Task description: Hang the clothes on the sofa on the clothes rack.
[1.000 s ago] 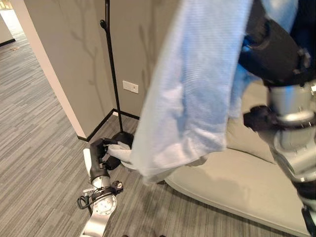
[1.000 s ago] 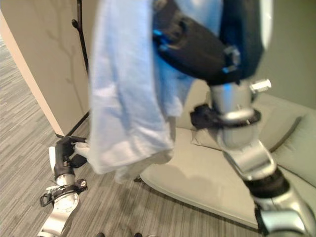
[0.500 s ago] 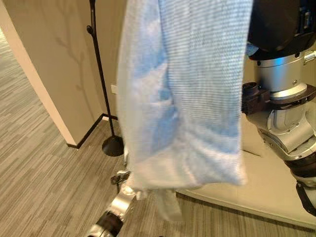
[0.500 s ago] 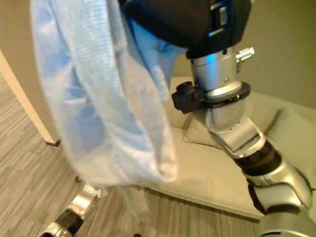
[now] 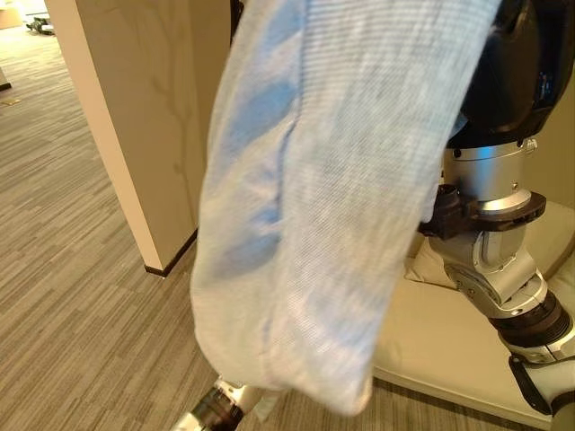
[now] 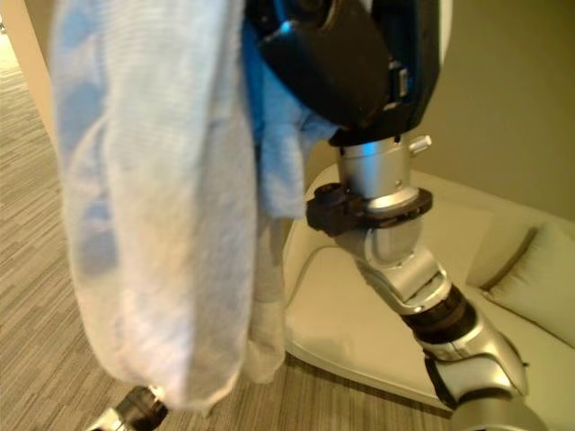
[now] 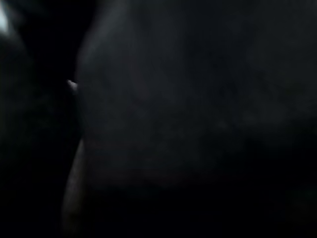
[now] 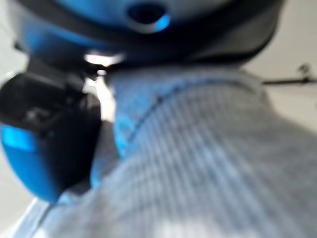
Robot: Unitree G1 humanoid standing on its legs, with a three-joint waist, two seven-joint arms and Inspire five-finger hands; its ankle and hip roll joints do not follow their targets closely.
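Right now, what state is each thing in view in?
Shirt: lifted off the sofa, hanging bunched from the raised right hand.
Sofa: bare seat, two cushions at its back.
Left hand: under the cloth, state hidden.

The hanging blue garment (image 5: pixel 305 206) hides the left hand, and its top is cut off.

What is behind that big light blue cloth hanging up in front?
Behind the light blue striped fabric garment lie the beige cushioned sofa and grey carpet floor. Anything else directly behind it is covered.
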